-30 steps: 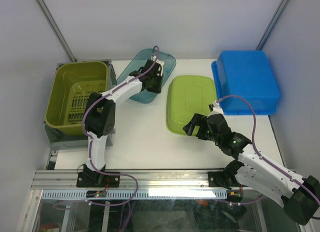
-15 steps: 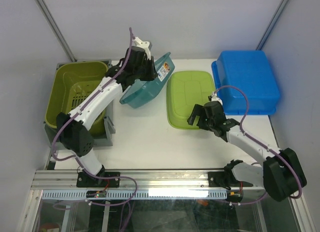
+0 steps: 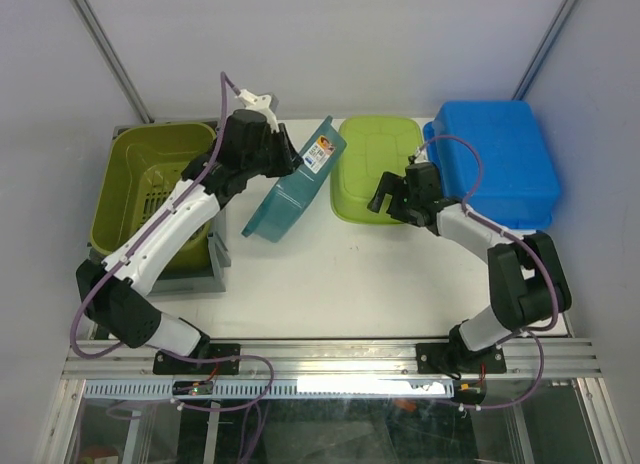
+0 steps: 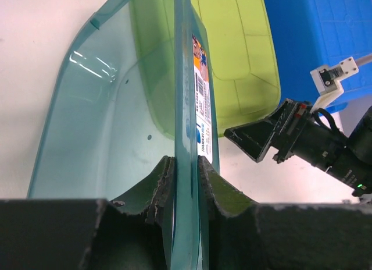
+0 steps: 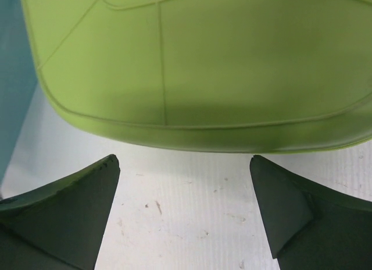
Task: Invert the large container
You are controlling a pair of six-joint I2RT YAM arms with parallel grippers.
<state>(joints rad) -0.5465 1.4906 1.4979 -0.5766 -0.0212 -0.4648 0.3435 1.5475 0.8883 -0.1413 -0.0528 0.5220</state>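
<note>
On the worktop [image 3: 330,284], from left to right:

- At the far left you have an olive slotted basket [image 3: 112,184], upright, seated on a grey stand [image 3: 218,259].
- Just right of the basket, your left hand [image 3: 285,159] is clenched on the upper wall of the teal container [image 3: 285,204]. The left wrist view shows one finger [image 4: 160,185] inside the wall and the other outside.
- You will find the teal container tipped steeply onto its side, between the basket and the lime container. Its opening faces the basket. Its lower end appears to rest on the worktop beside the stand. A printed label [image 3: 318,154] sits on its outer face near the top.
- Right of centre, the lime container [image 3: 375,169] lies bottom up, flat on the worktop.
- Your right hand [image 3: 392,196] is released, its fingers spread wide. The right wrist view places both fingertips [image 5: 110,165] just short of the lime container's near edge, not touching it.
- At the far right, a blue container [image 3: 495,164] lies bottom up, just beside the lime one.
</note>
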